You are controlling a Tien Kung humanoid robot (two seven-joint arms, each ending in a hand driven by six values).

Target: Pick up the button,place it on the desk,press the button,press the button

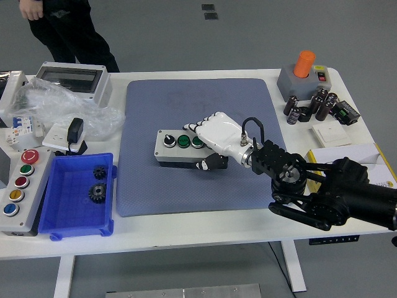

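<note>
A grey button box (177,148) with a black knob and two green buttons on top lies on the blue mat (198,105) near its middle. My right hand (208,141), white with black fingertips, is shut on the box's right end, fingers over the top and thumb against the front. The black right arm (316,186) comes in from the lower right. My left arm does not show.
A blue bin (77,195) with two gears sits front left, beside a grey panel (18,183) of coloured buttons. Plastic bag, plug and a grey enclosure (71,81) lie back left. An orange-topped unit (304,74), capacitors and boxes stand at right. A person (62,28) stands far left.
</note>
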